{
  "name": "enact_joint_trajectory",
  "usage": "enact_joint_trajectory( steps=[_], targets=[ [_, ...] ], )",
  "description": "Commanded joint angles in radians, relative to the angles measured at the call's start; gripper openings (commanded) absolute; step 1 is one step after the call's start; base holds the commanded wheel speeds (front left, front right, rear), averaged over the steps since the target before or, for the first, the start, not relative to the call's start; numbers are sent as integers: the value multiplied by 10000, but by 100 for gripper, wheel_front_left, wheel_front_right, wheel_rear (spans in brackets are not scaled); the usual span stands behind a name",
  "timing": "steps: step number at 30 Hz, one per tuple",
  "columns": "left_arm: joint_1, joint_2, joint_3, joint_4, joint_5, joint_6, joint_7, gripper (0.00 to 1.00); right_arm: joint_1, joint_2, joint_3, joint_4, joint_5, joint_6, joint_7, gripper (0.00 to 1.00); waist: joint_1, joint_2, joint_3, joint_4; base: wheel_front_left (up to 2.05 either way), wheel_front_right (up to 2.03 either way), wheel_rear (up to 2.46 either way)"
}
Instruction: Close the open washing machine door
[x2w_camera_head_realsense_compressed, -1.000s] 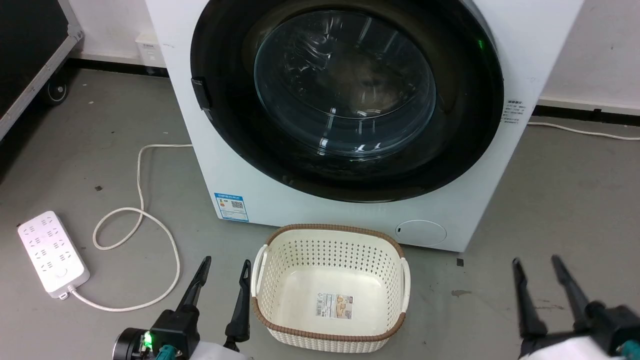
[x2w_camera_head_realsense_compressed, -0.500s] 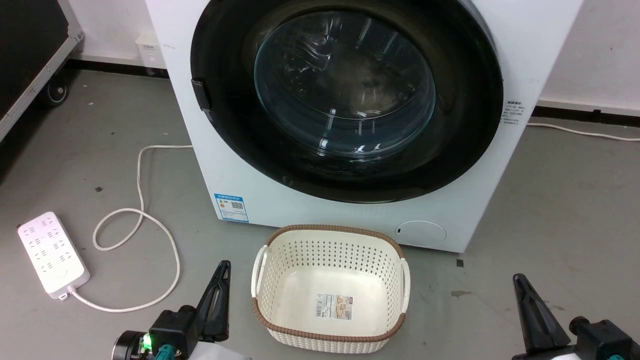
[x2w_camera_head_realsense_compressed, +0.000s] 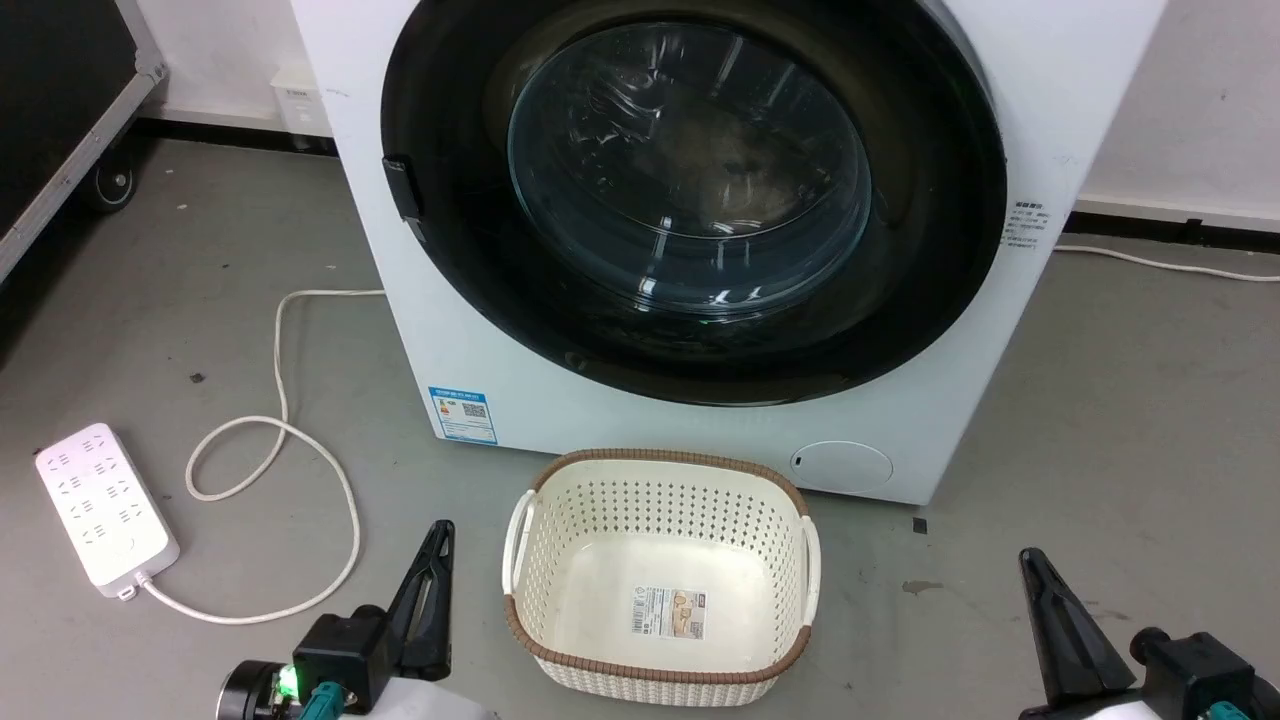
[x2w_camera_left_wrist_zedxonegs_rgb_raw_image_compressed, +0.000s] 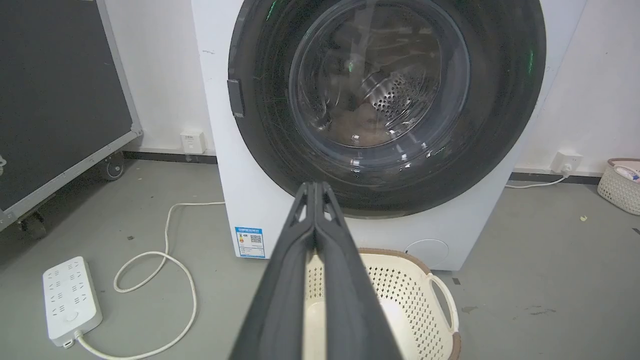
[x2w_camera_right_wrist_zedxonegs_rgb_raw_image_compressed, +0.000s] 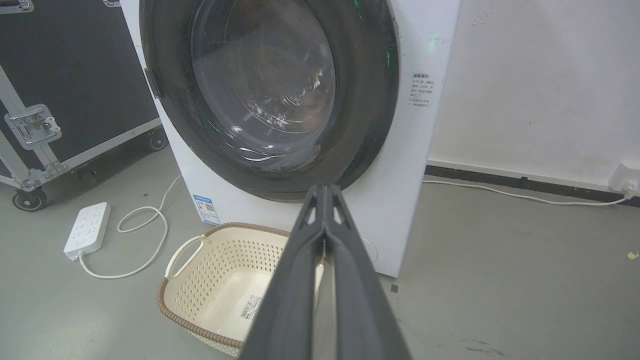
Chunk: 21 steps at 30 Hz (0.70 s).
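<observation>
The white washing machine (x2w_camera_head_realsense_compressed: 500, 360) stands ahead of me on the grey floor. Its round black-rimmed door (x2w_camera_head_realsense_compressed: 690, 190) with the bulging glass bowl lies flat against the front; the same door (x2w_camera_left_wrist_zedxonegs_rgb_raw_image_compressed: 385, 95) fills the top of the left wrist view, and the door (x2w_camera_right_wrist_zedxonegs_rgb_raw_image_compressed: 270, 95) appears at an angle in the right wrist view. My left gripper (x2w_camera_head_realsense_compressed: 438, 535) hangs low at the lower left, shut and empty, fingers (x2w_camera_left_wrist_zedxonegs_rgb_raw_image_compressed: 316, 220) pressed together. My right gripper (x2w_camera_head_realsense_compressed: 1032, 562) sits at the lower right, shut too, fingers (x2w_camera_right_wrist_zedxonegs_rgb_raw_image_compressed: 326, 220) closed. Both are well short of the machine.
A cream perforated basket (x2w_camera_head_realsense_compressed: 660, 470) sits on the floor just before the machine, between my grippers. A white power strip (x2w_camera_head_realsense_compressed: 105, 505) and looping cable (x2w_camera_head_realsense_compressed: 280, 430) lie at the left. A black wheeled case (x2w_camera_head_realsense_compressed: 60, 110) stands far left. Another basket (x2w_camera_left_wrist_zedxonegs_rgb_raw_image_compressed: 620, 185) sits far right.
Both grippers went from open to shut and dropped slightly lower in the head view. The green light at the door's upper right rim no longer shows in the head view.
</observation>
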<state>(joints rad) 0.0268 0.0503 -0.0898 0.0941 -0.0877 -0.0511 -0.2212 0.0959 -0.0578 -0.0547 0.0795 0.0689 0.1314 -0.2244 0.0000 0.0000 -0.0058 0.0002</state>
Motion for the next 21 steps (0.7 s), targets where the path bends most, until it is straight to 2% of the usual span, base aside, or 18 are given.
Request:
enact_joint_trajectory(
  steps=[1, 21],
  targets=[
    [-39, 3, 28, -50, 103, 69, 40, 0, -125, 11, 30, -87, -96, -1, 59, 0, 0, 0, 1, 0, 0, 0, 0],
    [-82, 2, 191, -218, 248, 152, 448, 0, -282, 23, 128, -220, -207, -2, 470, 0, 0, 0, 12, 0, 0, 0, 0]
  ],
)
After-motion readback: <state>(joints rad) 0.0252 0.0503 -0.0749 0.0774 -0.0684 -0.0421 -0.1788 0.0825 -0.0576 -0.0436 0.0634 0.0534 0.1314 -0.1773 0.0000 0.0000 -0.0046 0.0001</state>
